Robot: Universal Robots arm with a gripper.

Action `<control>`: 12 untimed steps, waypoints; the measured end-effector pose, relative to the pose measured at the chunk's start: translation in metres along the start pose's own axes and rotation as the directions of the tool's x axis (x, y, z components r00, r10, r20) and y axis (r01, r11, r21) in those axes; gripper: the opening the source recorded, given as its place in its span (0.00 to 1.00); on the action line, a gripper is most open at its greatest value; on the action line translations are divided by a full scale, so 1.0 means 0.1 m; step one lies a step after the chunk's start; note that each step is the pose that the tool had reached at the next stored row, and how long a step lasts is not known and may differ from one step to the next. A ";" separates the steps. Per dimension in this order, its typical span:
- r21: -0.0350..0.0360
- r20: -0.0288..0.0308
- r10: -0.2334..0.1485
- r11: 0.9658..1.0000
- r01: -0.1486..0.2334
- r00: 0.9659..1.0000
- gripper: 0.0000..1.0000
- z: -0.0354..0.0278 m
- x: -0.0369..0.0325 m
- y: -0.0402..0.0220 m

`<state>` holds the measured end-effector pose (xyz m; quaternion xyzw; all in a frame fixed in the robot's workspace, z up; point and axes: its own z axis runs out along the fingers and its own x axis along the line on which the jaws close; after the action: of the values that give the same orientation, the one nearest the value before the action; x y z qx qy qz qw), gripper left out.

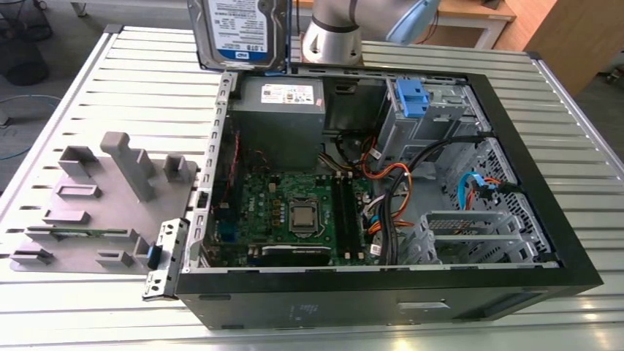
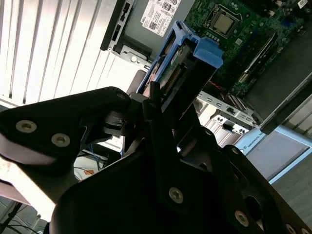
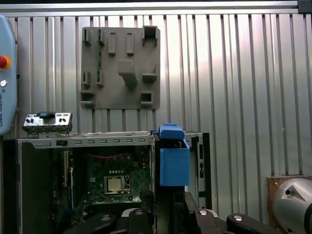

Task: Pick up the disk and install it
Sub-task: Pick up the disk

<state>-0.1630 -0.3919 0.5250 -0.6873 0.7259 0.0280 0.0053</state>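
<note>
I'm working in what looks like a robotics lab or workshop. A slatted aluminium table (image 1: 146, 80) carries an opened desktop computer case (image 1: 341, 303) and a grey moulded fixture plate (image 1: 107, 212). The robot arm's base (image 1: 332, 36) stands behind the case. In the first wrist view a control pendant (image 3: 5, 73) with a red stop button lies on the table, and wooden furniture (image 1: 575, 36) stands beyond.

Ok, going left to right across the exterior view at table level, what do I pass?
Grey fixture plate → motherboard → black cable bundle → metal drive cage → case's right wall. Left out: the disk, raised above the case's far edge, where its place in the order is unclear.
</note>
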 end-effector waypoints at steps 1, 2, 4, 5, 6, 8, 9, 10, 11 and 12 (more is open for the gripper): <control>0.000 0.000 0.000 1.000 0.000 1.000 0.35 0.000 -0.001 -0.019; 0.000 0.000 0.000 1.000 0.000 1.000 0.35 -0.001 -0.002 -0.037; 0.000 0.000 0.000 1.000 0.000 1.000 0.35 -0.002 -0.004 -0.073; 0.000 0.000 0.000 1.000 0.000 1.000 0.35 -0.003 -0.005 -0.091; 0.000 0.000 0.000 1.000 0.000 1.000 0.35 -0.003 -0.006 -0.108; 0.000 0.000 0.000 1.000 0.000 1.000 0.35 -0.004 -0.008 -0.141; 0.000 0.000 0.000 1.000 0.000 1.000 0.35 -0.004 -0.009 -0.157; 0.000 0.000 0.000 1.000 0.000 1.000 0.35 -0.005 -0.010 -0.172; 0.000 0.000 0.000 1.000 0.000 1.000 0.35 -0.005 -0.010 -0.187; 0.000 0.000 0.000 1.000 0.000 1.000 0.35 -0.006 -0.011 -0.200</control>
<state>-0.1430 -0.3919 0.5250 -0.6873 0.7259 0.0280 0.0053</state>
